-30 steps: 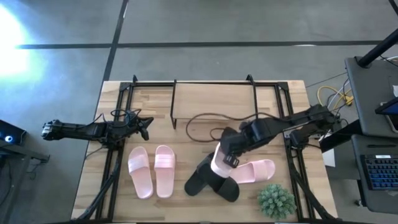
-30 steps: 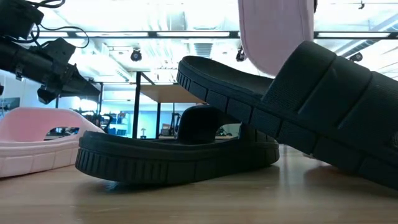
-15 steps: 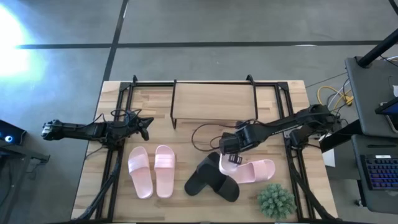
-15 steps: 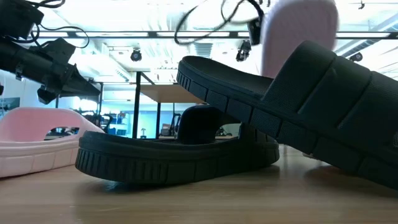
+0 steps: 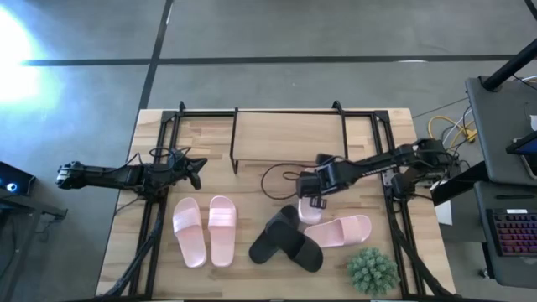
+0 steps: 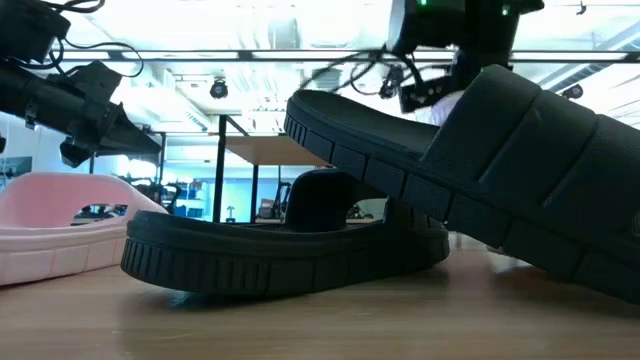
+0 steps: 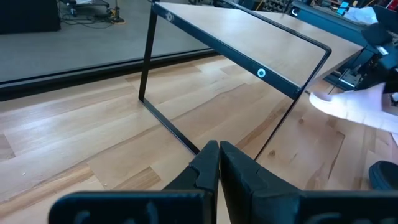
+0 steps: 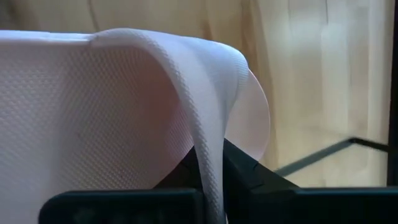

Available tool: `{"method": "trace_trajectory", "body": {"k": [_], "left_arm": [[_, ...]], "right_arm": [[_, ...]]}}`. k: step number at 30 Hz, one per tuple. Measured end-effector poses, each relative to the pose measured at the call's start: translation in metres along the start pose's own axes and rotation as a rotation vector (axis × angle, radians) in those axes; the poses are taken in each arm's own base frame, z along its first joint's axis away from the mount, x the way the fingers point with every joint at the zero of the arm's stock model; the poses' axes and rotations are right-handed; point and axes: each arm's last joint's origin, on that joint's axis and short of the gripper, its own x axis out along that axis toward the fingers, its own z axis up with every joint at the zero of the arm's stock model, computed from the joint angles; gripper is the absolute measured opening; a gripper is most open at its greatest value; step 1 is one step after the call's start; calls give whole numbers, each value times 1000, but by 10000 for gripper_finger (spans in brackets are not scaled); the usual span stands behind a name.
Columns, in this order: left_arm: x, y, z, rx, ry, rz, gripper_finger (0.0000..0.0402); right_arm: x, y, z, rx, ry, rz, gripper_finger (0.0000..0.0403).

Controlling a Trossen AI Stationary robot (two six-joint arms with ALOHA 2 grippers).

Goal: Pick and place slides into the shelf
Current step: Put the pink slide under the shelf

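Right gripper [image 5: 309, 201] has carried its pinched pink slide [image 5: 310, 210] up-frame toward the shelf [image 5: 288, 134]; left gripper [image 5: 198, 169] closed, idle mid-left.

Bright glare at the overhead view's left edge, backlit ceiling lights at table level, soft close-up blur

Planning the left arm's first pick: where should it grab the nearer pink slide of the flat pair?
Probably by the wide strap of the pink slide, coming straight down: it lies sole-down, and the strap arches above the footbed, so one finger can slip beneath it.
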Motion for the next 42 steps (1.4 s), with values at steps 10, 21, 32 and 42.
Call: {"method": "trace_trajectory", "body": {"k": [10, 21, 32, 42], "left_arm": [[0, 0, 0, 0, 0, 0, 0], [0, 0, 0, -1, 0, -1, 0], [0, 0, 0, 0, 0, -1, 0], [0, 0, 0, -1, 1, -3, 0]], "right_arm": [[14, -2, -6, -17, 6, -1, 117], [-19, -8, 19, 110, -51, 114, 200], [-50, -8, -3, 92, 303, 255, 201], [-64, 8, -24, 496, 549, 156, 201]]}}
